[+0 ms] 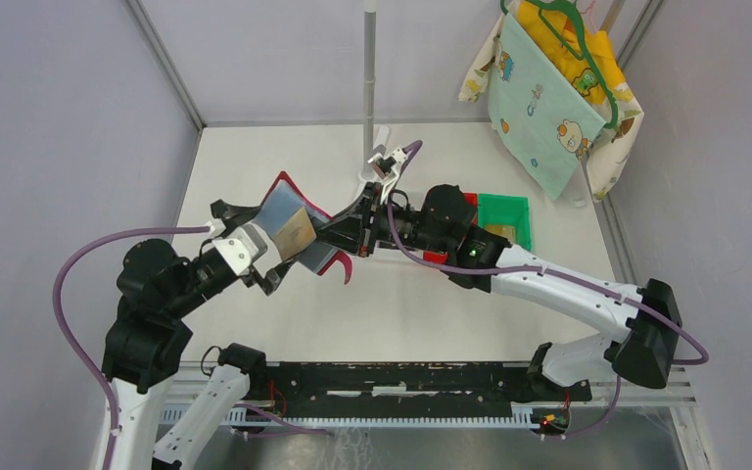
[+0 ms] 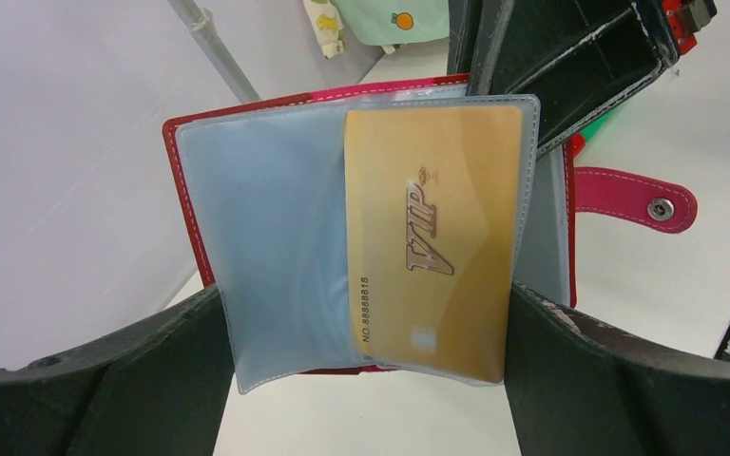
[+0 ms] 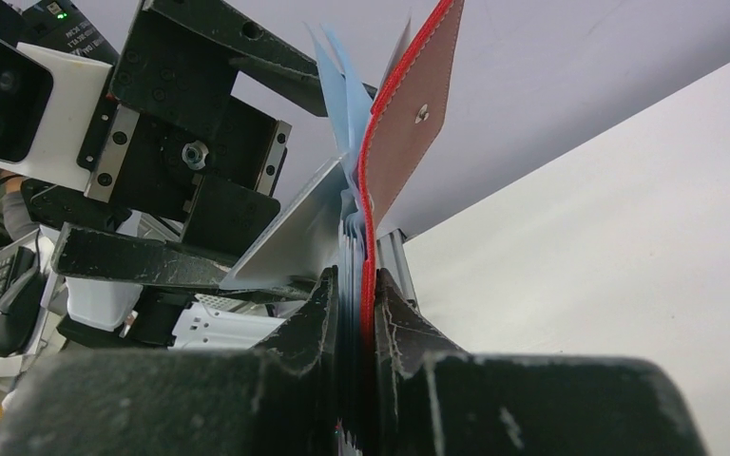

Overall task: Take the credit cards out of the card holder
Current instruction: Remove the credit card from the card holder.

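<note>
The card holder (a red folding wallet with grey-blue clear sleeves inside) is hanging open above the surface, left of centre in the overhead view and between the two tools. One gold credit card, marked VIP, is sitting in the sleeve that is facing the left wrist camera; it is filling the right half of that sleeve, and its lower edge is reaching the sleeve's open edge. From above, the same card is showing as a tan patch. A pink-red strap with a metal snap is sticking out to the right of the holder.

The right tool is clamping the holder, its jaws nearly together on the red cover and the stack of sleeves, which are fanning out above the fingers. The left tool is standing wide open and gripping nothing, one black finger on either side of the sleeve's near edge; whether the right-hand finger is touching the card cannot be told.

Farther right on the surface, an open green box is standing just beyond the right arm. A grey pole is rising at the far edge, and patterned cloths are hanging on a green hanger at the far right.
</note>
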### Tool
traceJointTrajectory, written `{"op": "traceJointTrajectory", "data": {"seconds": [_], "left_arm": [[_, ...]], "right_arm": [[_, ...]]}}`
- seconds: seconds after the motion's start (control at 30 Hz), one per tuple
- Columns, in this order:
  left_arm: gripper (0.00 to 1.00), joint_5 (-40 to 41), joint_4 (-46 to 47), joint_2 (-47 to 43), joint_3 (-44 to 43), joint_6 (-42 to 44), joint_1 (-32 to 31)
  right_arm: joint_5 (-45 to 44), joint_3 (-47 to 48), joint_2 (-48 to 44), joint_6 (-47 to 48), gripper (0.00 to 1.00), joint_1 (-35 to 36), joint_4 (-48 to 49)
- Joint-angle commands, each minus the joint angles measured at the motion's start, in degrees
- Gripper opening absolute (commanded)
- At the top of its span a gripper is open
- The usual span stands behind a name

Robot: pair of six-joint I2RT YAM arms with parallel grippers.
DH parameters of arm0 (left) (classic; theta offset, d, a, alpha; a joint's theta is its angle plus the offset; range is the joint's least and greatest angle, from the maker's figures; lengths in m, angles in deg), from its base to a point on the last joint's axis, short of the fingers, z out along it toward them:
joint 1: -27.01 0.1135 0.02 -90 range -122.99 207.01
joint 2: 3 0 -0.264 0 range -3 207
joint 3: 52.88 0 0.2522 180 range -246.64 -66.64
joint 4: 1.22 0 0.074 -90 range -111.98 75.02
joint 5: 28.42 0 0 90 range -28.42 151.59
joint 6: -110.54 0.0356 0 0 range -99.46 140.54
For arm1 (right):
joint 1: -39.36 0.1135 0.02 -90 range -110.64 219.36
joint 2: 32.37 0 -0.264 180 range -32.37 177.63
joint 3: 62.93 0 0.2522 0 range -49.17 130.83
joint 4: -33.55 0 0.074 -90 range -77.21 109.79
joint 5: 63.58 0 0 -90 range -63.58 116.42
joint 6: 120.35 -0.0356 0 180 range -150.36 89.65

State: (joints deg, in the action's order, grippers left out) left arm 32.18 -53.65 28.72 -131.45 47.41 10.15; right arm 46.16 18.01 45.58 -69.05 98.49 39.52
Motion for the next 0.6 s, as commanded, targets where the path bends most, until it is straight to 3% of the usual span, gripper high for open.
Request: {"op": "traceJointTrajectory", "data": {"seconds": [0.0,0.3,0.57], "left_arm": [[1.00,4.92,3.45,0.82,-0.51,-2.55,0.08],[1.00,7.17,2.87,1.21,-0.70,-4.19,0.09],[1.00,4.59,0.69,2.98,-2.07,-4.31,0.07]], "right_arm": [[6.09,4.02,0.68,-4.81,0.00,0.90,6.56],[9.64,5.07,2.55,-8.31,0.00,0.72,11.46],[12.69,4.95,3.00,-11.22,0.00,0.77,17.66]]}}
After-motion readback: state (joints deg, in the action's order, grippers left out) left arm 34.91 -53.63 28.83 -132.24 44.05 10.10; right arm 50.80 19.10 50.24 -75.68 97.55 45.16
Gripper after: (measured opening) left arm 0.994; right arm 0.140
